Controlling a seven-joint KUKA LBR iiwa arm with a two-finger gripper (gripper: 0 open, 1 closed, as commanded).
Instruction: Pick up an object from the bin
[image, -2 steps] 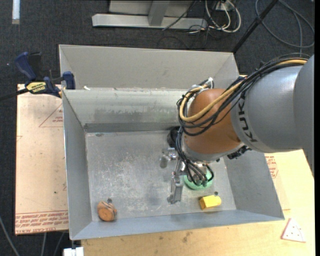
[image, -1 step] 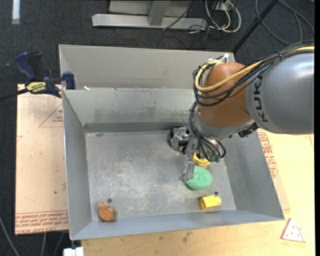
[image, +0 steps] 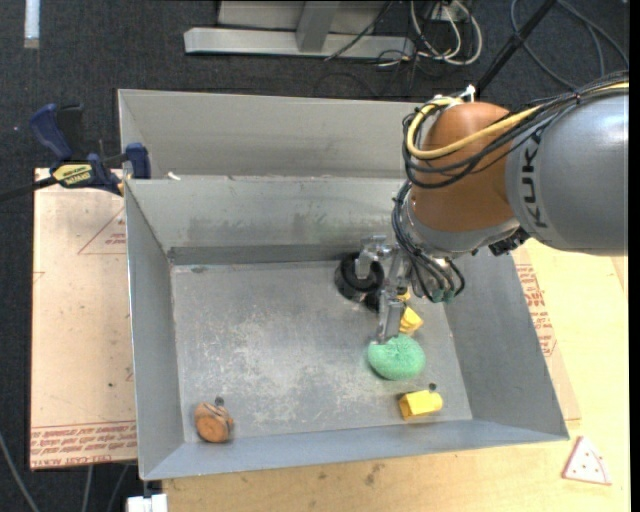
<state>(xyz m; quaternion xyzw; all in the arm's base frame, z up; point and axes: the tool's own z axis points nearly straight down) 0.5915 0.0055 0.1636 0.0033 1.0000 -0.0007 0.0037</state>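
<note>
The gripper (image: 388, 333) is touching down on the green spongy lump (image: 398, 360), with a small yellow piece (image: 410, 321) sitting just beside it; I cannot tell whether the jaws are spread or pressed together.

The grey arm (image: 585, 170) reaches in from the right and bends downward at the wrist, which wears a rounded orange cover (image: 465, 185) looped with yellow and black cables (image: 470, 137). Beneath it the slim, silvery tool (image: 388, 325) points almost straight down.
</note>
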